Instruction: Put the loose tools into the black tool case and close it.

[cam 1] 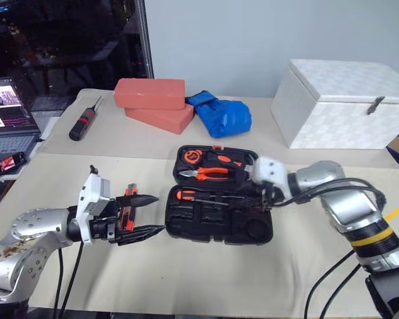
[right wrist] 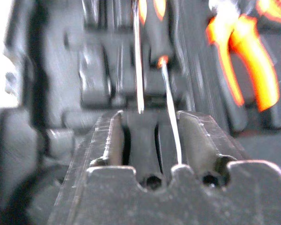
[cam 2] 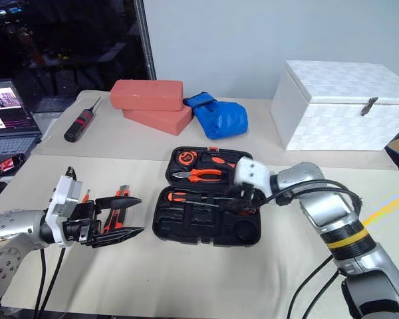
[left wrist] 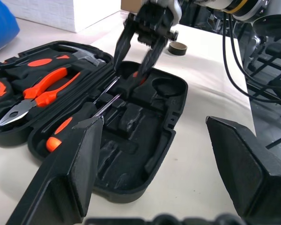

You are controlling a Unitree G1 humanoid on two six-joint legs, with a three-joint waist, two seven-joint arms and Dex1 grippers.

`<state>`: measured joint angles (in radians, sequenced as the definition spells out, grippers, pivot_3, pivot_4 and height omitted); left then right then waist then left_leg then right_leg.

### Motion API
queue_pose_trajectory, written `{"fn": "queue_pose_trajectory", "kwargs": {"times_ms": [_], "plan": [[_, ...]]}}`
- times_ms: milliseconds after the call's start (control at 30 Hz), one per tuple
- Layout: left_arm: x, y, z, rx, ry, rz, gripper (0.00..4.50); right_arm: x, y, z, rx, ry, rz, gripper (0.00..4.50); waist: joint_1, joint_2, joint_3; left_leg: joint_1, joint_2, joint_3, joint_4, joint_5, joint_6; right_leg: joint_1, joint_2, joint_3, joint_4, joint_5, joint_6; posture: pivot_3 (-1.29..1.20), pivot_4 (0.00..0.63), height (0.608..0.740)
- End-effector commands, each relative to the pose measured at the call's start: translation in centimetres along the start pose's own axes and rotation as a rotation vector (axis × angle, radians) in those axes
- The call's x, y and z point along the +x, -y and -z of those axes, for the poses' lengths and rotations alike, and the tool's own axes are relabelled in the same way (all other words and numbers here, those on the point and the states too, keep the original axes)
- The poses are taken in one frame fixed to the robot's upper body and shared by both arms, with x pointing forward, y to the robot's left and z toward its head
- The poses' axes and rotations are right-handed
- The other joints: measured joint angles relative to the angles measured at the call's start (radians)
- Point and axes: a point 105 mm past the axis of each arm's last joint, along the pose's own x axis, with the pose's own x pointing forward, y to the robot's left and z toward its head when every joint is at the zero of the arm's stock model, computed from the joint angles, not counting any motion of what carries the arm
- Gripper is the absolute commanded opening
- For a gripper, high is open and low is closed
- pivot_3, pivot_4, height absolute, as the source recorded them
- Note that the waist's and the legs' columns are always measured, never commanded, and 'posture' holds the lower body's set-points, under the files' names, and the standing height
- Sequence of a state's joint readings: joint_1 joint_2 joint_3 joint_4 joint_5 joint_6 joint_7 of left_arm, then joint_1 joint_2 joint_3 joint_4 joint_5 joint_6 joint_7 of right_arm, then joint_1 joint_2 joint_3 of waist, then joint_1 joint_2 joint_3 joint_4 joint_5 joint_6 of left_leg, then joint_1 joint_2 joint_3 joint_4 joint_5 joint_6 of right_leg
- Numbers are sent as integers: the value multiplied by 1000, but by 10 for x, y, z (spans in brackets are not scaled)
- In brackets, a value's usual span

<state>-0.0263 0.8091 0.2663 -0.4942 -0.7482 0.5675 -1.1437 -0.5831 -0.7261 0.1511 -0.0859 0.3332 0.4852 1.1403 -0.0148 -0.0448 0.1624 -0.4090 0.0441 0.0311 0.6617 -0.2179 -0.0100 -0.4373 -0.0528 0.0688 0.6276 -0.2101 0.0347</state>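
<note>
Currently, status per item:

Case: black tool case lies open on the counter, lid half away from the robot, base half nearer.
Lid half: orange-handled pliers, tape measure and a hammer sit in their slots.
Base half: one black-and-orange screwdriver lies in the rear slot, handle toward the robot's left. A second screwdriver lies alongside it, shaft beside shaft; most other slots are bare.
Right tool: right tool is over the base half at its right end, pointing left and down. Fingers are slightly apart with their tips down at the screwdrivers. In the right wrist view one screwdriver's shaft and the other's handle lie between the two pads; I cannot tell whether it grips either one.
Left tool: left tool hovers just left of the case, pointing toward it, clear of it. Fingers are wide apart, nothing between them.
Utility knife: orange-black utility knife lies on the counter left of the case, partly hidden behind the left tool.
Tape roll: small tape roll sits on the counter beyond the case's right end, apart from it.
Other: thick black screwdriver with red band, two red bricks, blue bag and white box sit at the far side of the counter, well apart from the case. Laptop at far left.
</note>
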Motion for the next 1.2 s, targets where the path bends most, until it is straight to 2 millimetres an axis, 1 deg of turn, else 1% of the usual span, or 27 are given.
{"fn": "queue_pose_trajectory", "kwargs": {"times_ms": [33, 67, 133, 167, 200, 267, 333, 367, 400, 467, 500, 533, 567, 600, 633, 667, 700, 733, 833, 900, 933, 1000, 1033, 1100, 1133, 1167, 1200], "plan": [[0, 2, -8, 45, 10, 22, 3723, -12, -3, -5, 70, 122, 88, 568, 0, 0, 0, 1, 0, 0, 0, 0, 0, 1, 0, 0, 0, 0, 0, 0, 150, 740], [-1, 1, -8, 44, 10, 21, 3723, -9, -4, 1, 83, 136, 142, 174, 2, 0, 0, 2, 0, 0, 0, 0, 0, 1, 0, 0, 0, 0, 0, 0, 150, 740], [-1, 0, -8, 42, 8, 16, 3723, 1, 2, 28, 114, 107, 331, 81, 1, -2, -1, 4, 2, -1, 0, 0, 0, 3, 2, -1, 1, -2, 1, 0, 150, 740], [-1, 0, -8, 40, 9, 12, 3723, 5, 1, 39, 111, 82, 375, 81, 1, -2, -1, 4, 2, -1, 0, 0, 0, 3, 2, -1, 1, -2, 1, 0, 150, 740], [-2, -1, -7, 37, 9, 6, 3723, 10, -5, 49, 96, 48, 380, 81, 0, -1, -1, 4, 3, 0, 0, 0, 0, 2, 3, 0, 1, -2, 0, 0, 150, 740], [-3, -3, -6, 33, 7, -9, 3723, 22, -24, 72, 79, -56, 310, 81, -5, 1, 0, 3, 3, 1, 0, 1, -2, 0, 3, 1, 2, -2, 0, 0, 150, 740], [-5, -9, 0, 28, 2, -52, 3723, 30, -38, 96, -22, -181, 243, 81, -9, 1, -1, 5, 3, 2, 0, 1, -2, 1, 4, 2, 3, -1, 0, 0, 150, 740], [-7, -11, 3, 26, -1, -67, 3723, 33, -41, 102, -58, -209, 225, 81, -9, 1, -1, 7, 4, 1, 0, 1, -2, 3, 5, 2, 2, -2, -1, 0, 150, 740], [-9, -12, 8, 21, -10, -88, 3723, 32, -39, 104, -109, -231, 228, 81, -10, 0, -2, 10, 5, 1, 0, 1, -2, 7, 6, 2, 2, -4, -5, 0, 150, 740], [-15, -16, 13, 3, -1, -160, 3723, 24, -25, 92, -176, -197, 287, 81, -10, -1, -3, 18, 6, 1, 0, 1, -2, 14, 6, 1, 1, -7, -10, 0, 150, 740], [-20, -22, 13, 5, 10, -224, 3723, 20, -17, 79, -196, -149, 336, 81, -11, -1, -3, 21, 6, 1, -1, 0, -2, 16, 6, 1, 1, -7, -11, 0, 150, 740], [-25, -29, 15, 2, 11, -306, 3723, 14, -12, 60, -170, -43, 366, 81, -9, -2, -2, 21, 6, 1, -1, 1, -2, 16, 6, 2, 1, -8, -11, 0, 150, 740], [-29, -36, 17, 0, 15, -383, 3723, 10, -12, 43, -139, 61, 371, 81, -6, -2, -2, 20, 6, 1, -1, 1, -2, 15, 6, 2, 2, -8, -11, 0, 150, 740], [-36, -44, 18, -2, 22, -475, 3723, 4, -12, 30, -140, 117, 375, 81, -2, -3, -1, 19, 6, 0, -1, 1, -2, 15, 6, 2, 2, -8, -11, 0, 150, 740], [-43, -49, 21, -15, 18, -543, 3723, 1, -16, 20, -114, 158, 344, 81, -1, -2, -1, 18, 7, 0, -1, 1, -3, 15, 7, 2, 2, -7, -11, 0, 150, 740], [-51, -53, 26, -51, 14, -611, 3723, -3, -24, 7, -113, 216, 295, 81, -2, -2, -1, 18, 6, 0, -1, 1, -3, 14, 7, 3, 2, -7, -11, 0, 150, 740], [-55, -55, 28, -80, 14, -669, 3723, -9, -31, -1, -110, 248, 250, 81, -1, -2, -1, 18, 6, 1, -1, 1, -3, 14, 7, 3, 2, -7, -11, 0, 150, 740], [-64, -59, 30, -100, 18, -726, 3723, -9, -38, -7, -93, 266, 214, 330, -1, -2, -1, 17, 7, 0, -1, 1, -3, 14, 7, 3, 2, -7, -10, 0, 150, 740], [-92, -71, 43, -201, -43, -1006, 3723, -21, -65, -20, -69, 278, 51, 1197, -2, -2, 0, 17, 8, 0, -2, 0, -3, 14, 8, 2, 2, -5, -4, 0, 150, 740], [-104, -75, 50, -228, -100, -1117, 3723, -25, -74, -27, -65, 283, -17, 1935, -2, -3, 0, 17, 8, -1, -3, 0, -3, 14, 8, 2, 2, -5, -3, 0, 150, 740], [-107, -74, 56, -255, -124, -1158, 3723, -28, -77, -29, -69, 286, -42, 2198, -2, -3, 0, 17, 8, -1, -3, 0, -3, 14, 8, 2, 2, -5, -3, 0, 150, 740], [-111, -72, 64, -280, -175, -1205, 3723, -29, -81, -35, -74, 296, -76, 2975, -4, -3, 0, 18, 8, -1, -3, 0, -3, 14, 8, 2, 2, -5, -4, 0, 150, 740], [-112, -71, 67, -296, -182, -1227, 3723, -30, -82, -35, -81, 295, -90, 3328, -4, -4, 1, 18, 8, -1, -3, 0, -3, 14, 8, 2, 1, -8, -10, 0, 150, 740], [-118, -70, 73, -322, -213, -1279, 3723, -30, -83, -37, -99, 298, -100, 3940, -3, -5, 1, 18, 7, -1, -2, 0, -3, 14, 8, 2, 1, -8, -11, 0, 150, 740], [-116, -66, 82, -360, -242, -1285, 3723, -33, -81, -37, -107, 302, -91, 4264, -3, -6, 1, 18, 7, -1, -2, 0, -4, 14, 8, 2, 1, -8, -11, 0, 150, 740], [-113, -64, 89, -385, -265, -1287, 3723, -34, -80, -37, -118, 303, -84, 4433, -3, -6, 1, 18, 7, -1, -2, 0, -4, 14, 8, 2, 1, -8, -11, 0, 150, 740], [-111, -62, 96, -410, -284, -1288, 3481, -34, -78, -37, -124, 302, -78, 4483, -3, -6, 1, 18, 7, -1, -2, 0, -4, 14, 8, 2, 1, -8, -11, 0, 150, 740]]}}
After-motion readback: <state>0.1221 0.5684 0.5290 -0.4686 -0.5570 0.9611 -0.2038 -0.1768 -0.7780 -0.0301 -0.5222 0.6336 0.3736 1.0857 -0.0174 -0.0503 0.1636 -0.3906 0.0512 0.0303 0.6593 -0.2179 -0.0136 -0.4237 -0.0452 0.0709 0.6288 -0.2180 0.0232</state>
